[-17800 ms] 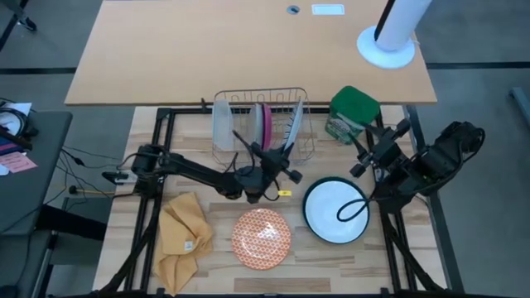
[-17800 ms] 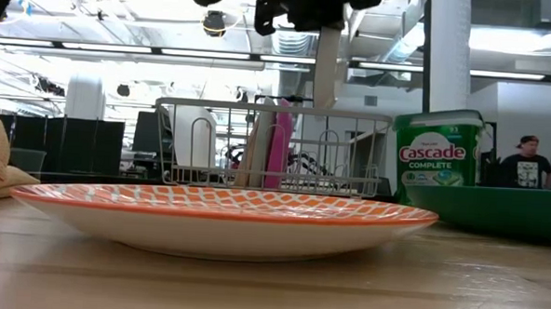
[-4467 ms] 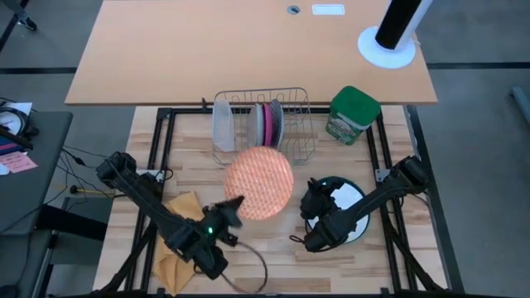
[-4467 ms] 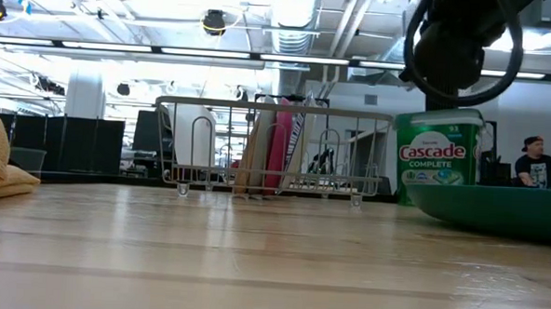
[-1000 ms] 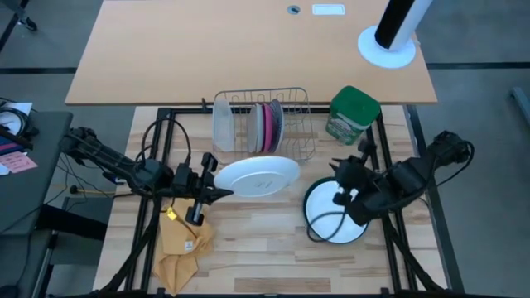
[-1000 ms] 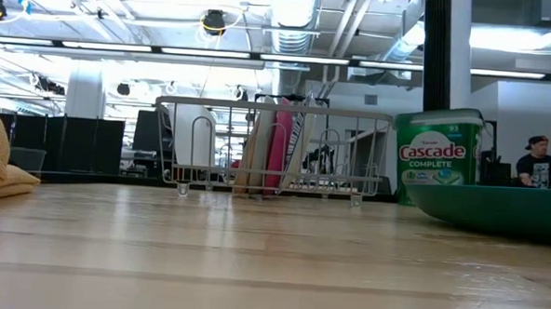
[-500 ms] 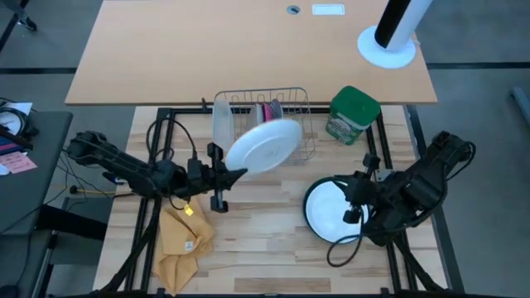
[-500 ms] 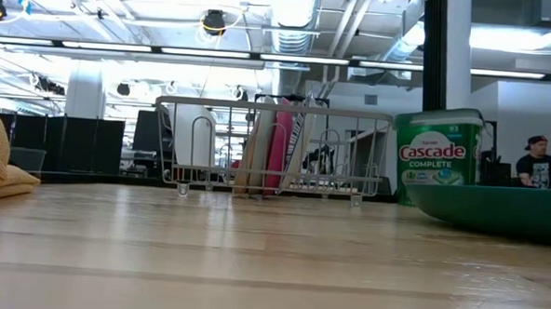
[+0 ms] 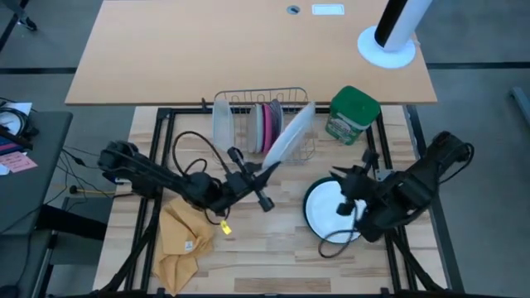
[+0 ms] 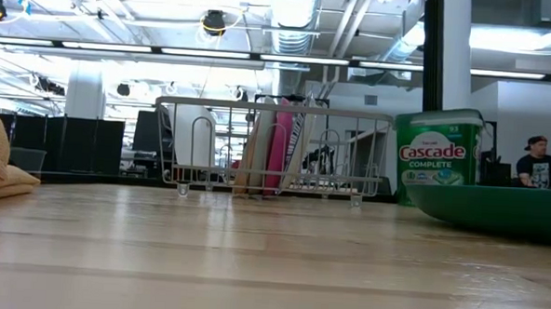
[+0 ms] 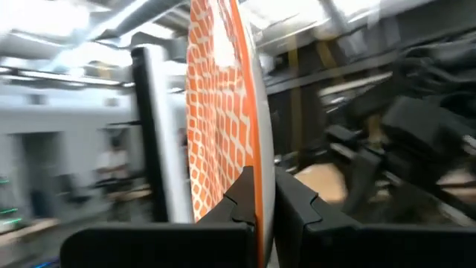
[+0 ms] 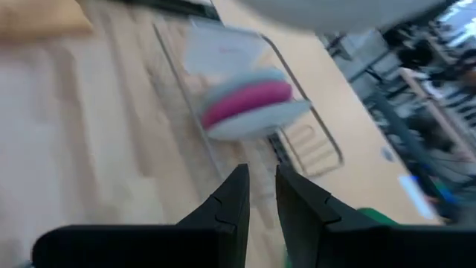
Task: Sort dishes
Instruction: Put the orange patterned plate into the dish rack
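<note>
Half a second ago the orange-and-white patterned plate (image 9: 290,132) was held tilted in front of the rack; now it is tipped nearly on edge and sits at the rack's right half, carried there by the left gripper (image 9: 267,170), whose fingers are pinched tight on the plate's rim, as the left wrist view shows (image 11: 256,195).

Nearest, at about 7 o'clock on the table, a yellow cloth (image 9: 184,236) lies crumpled. At 4 o'clock the large white plate with the dark green rim (image 9: 325,209) rests flat on the wood, not yet racked. The right gripper (image 9: 349,192) hovers over its upper edge, fingers slightly parted and, as far as the frames show, holding nothing.

Farther off, at 12 o'clock, the wire dish rack (image 9: 261,124) holds a frosted container (image 9: 223,124) on its left, then grey and magenta-pink plates (image 9: 267,122) standing upright. A green Cascade canister (image 9: 352,114) stands just beside the rack at 1 o'clock.

My judgement: the small plates are sorted, the patterned one is going in now, and the green-rimmed plate is left.
</note>
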Robot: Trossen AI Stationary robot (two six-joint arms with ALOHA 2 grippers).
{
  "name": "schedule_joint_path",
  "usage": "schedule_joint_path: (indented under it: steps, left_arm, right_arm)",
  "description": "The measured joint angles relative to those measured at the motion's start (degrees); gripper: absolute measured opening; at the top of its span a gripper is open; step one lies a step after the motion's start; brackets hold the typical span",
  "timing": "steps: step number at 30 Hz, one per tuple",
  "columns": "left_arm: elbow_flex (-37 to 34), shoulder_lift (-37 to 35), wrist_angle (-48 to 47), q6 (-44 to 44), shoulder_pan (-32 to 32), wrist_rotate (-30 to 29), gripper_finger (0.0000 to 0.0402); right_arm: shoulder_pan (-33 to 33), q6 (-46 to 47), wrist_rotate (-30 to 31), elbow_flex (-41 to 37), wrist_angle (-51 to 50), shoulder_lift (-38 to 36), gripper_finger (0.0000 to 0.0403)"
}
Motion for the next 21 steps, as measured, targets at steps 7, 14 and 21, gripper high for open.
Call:
schedule_joint_path:
  steps: [7, 14, 21]
  left_arm:
    - [2.93, 0.87, 0.50, 10.64, -5.46, -8.49, 0.0006]
    - [2.98, 0.02, 0.77, 12.26, -8.15, -13.10, 0.0006]
    - [2.98, 0.02, 0.62, 14.34, -8.35, -15.13, 0.0006]
  right_arm:
    - [-6.83, -7.15, 0.18, -9.40, 4.04, 0.03, 0.0070]
    - [-16.22, -25.53, -7.49, -20.38, 22.56, 0.05, 0.0070]
    - [-23.15, -31.68, -14.89, -27.65, 28.00, 0.07, 0.0070]
